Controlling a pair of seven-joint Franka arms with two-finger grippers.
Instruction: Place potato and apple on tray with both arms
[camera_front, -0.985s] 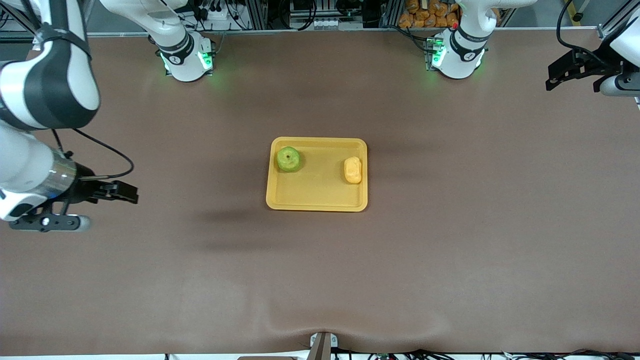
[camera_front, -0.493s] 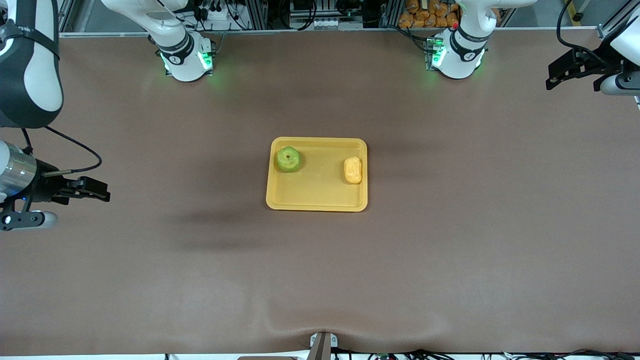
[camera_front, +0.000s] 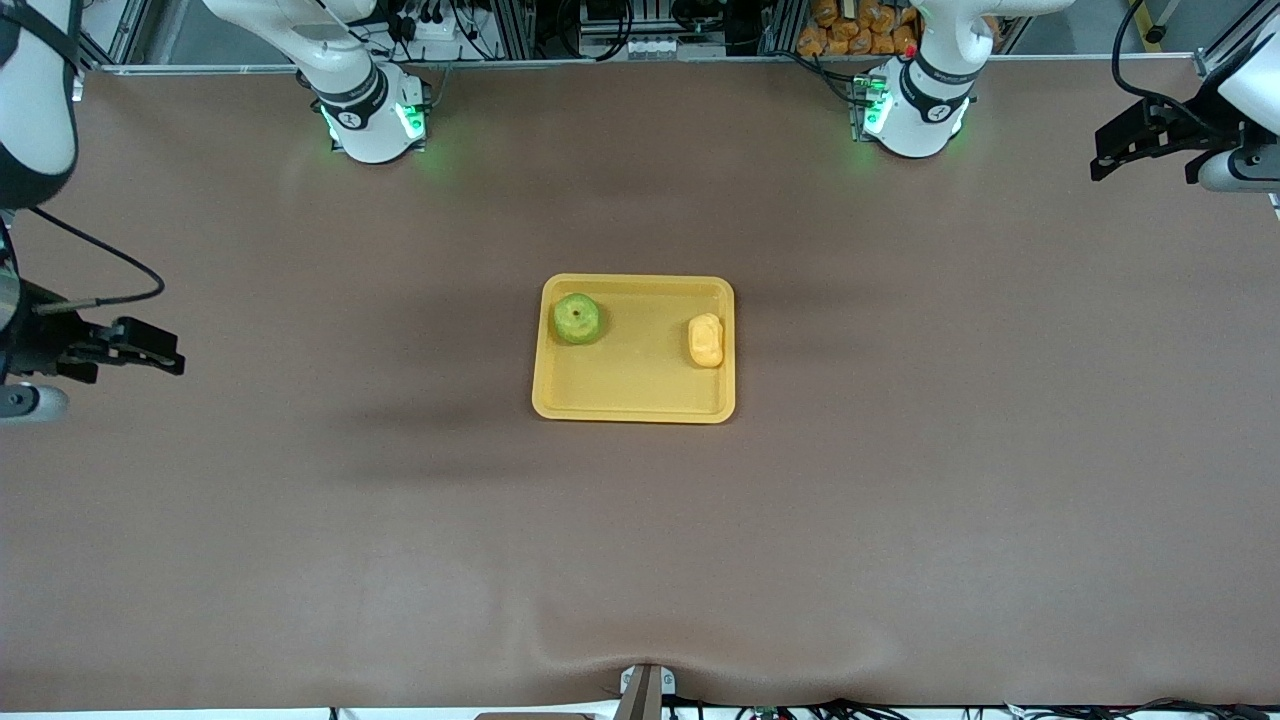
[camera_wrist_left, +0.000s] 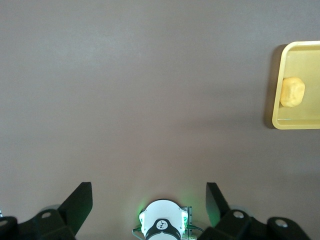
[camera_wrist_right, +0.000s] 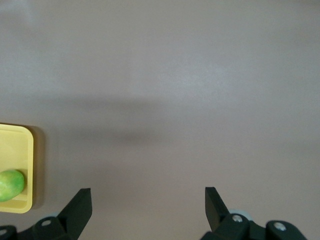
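Even, diffuse overhead light fills the scene, bright enough to show colour truly. The brown desk is matte and gives no glare, only a paler sheen near its front edge. Soft, wide shadow bands lie across it beside the tray, toward the right arm's end, and fainter ones toward the left arm's end. Green lamps on both arm bases tint the desk around them. The apple and potato cast almost no shadow. The front view is sharp edge to edge. Both wrist views are softer and greyer, with their own dark fingers slightly blurred.
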